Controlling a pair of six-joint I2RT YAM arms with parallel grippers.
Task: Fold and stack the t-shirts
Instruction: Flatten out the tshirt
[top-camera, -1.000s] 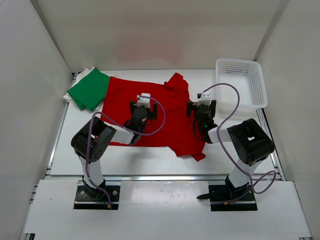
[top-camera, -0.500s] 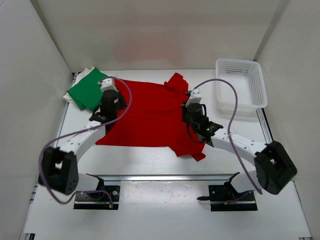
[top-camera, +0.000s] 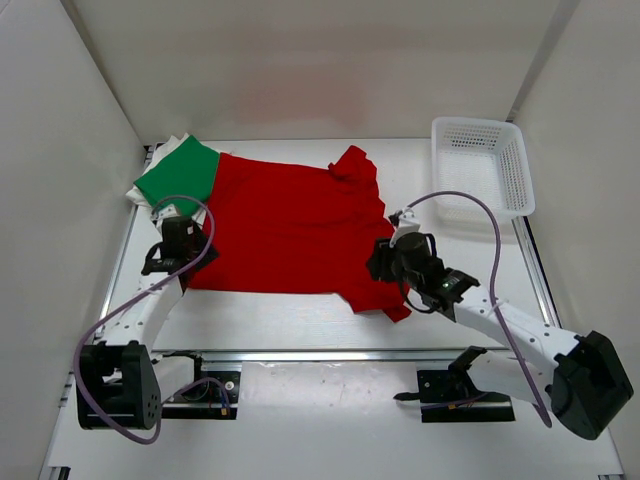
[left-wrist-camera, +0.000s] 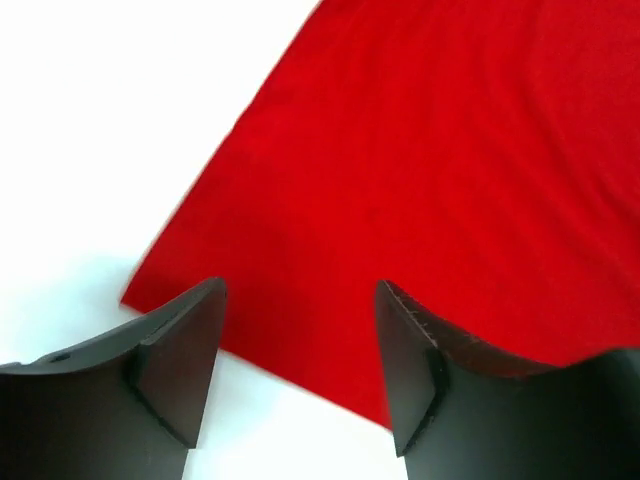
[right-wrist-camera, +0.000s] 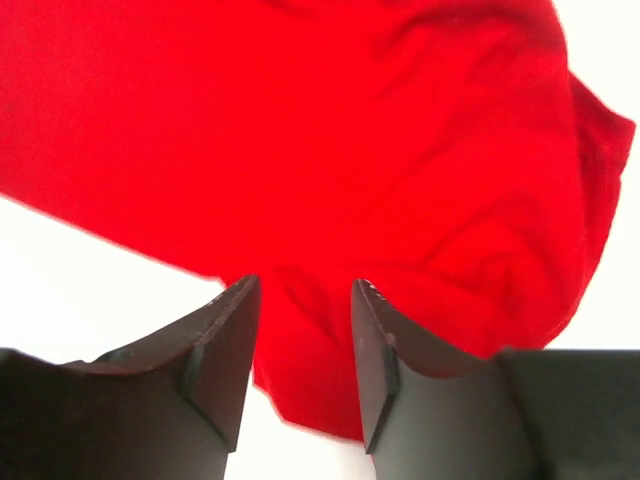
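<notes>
The red t-shirt (top-camera: 290, 225) lies spread flat across the middle of the table. A folded green t-shirt (top-camera: 182, 174) rests on the white t-shirt (top-camera: 143, 192) at the far left, touching the red one's edge. My left gripper (top-camera: 180, 246) hovers over the red shirt's near left corner (left-wrist-camera: 200, 270), jaws open (left-wrist-camera: 300, 296) with nothing between them. My right gripper (top-camera: 386, 262) is over the near right sleeve (right-wrist-camera: 330, 380), its jaws (right-wrist-camera: 304, 290) open more narrowly, with the red cloth lying below them and not pinched.
A white lattice basket (top-camera: 481, 165) stands at the far right of the table. White walls close in the left, right and back. A metal rail (top-camera: 330, 353) runs along the table's near edge, in front of the arm bases.
Both arms have swung toward the near edge. The left went from beside the green stack to the red shirt's near left corner. The right went from its right edge to the near sleeve.
</notes>
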